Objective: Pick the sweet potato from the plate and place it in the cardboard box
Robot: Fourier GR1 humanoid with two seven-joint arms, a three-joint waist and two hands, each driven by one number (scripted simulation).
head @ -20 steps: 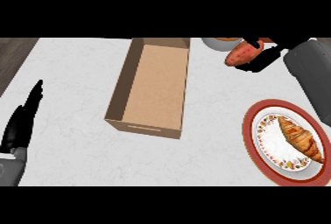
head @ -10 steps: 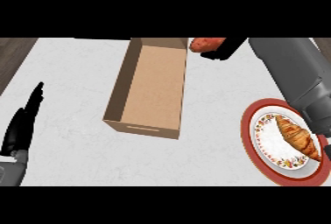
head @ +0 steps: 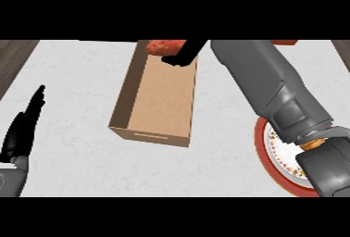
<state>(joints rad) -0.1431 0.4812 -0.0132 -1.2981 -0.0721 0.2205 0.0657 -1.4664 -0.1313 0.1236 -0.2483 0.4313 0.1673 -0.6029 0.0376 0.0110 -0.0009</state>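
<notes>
Much of the plate (head: pixel 263 139) is covered by the grey right forearm, which crosses the view from the lower right corner up to the top middle; only a curve of the plate's red rim and a strip of its patterned inside show at the arm's left side, along with a small tan bit of food (head: pixel 313 143) peeking between the arm's segments, too hidden to name. The sweet potato (head: pixel 161 46) sits at the very top of the scene, its upper part cut off by the edge, so only a reddish-orange lump can be seen. It is held over the far end of the cardboard box (head: pixel 159 97), right at the far wall. The right hand (head: pixel 183 52) is only partly visible, dark fingers curled against the right side of the sweet potato and pinching it, the rest of the hand lost at the top edge. The box lies open on the pale desk (head: pixel 82 69), its long side running away from the robot, with a slot in its near wall. The left hand (head: pixel 24 127) shows at the left edge, fingers straight and pressed together, pointing up and away, apart from the box.
</notes>
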